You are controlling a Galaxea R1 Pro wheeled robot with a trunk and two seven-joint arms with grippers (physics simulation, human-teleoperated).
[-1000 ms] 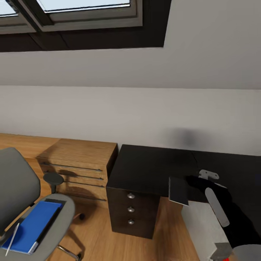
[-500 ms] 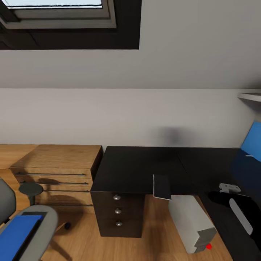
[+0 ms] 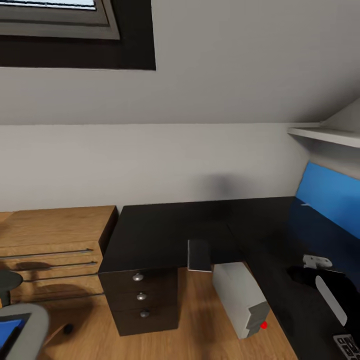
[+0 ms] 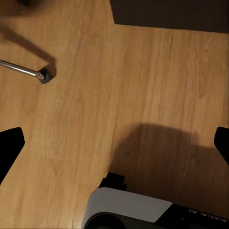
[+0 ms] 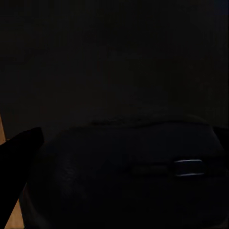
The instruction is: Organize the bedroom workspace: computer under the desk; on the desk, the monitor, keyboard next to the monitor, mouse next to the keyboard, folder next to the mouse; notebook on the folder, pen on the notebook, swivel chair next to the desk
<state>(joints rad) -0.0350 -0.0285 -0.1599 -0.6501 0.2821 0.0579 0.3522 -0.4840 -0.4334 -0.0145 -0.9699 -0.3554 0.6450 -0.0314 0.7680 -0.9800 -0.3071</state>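
Right wrist view: right gripper [image 5: 125,138] straddles the dark mouse [image 5: 126,186]; too dark to tell whether it grips.
Right gripper is over the desk [image 3: 165,230]'s right wing. Left gripper [image 4: 114,143], fingers spread above the floor [image 4: 119,71], is nearer the folder [image 3: 7,331] on the swivel chair [image 3: 30,320].

Swivel chair [image 3: 20,327] and folder [image 3: 9,331] cropped at the lower left corner. Right wrist view too dark to read. Blue back panel [image 3: 330,197] cut by the right edge.

desk [image 3: 165,230]: black top, drawer unit below | computer [image 3: 240,299]: on floor under desk | swivel chair [image 3: 22,332]: lower left
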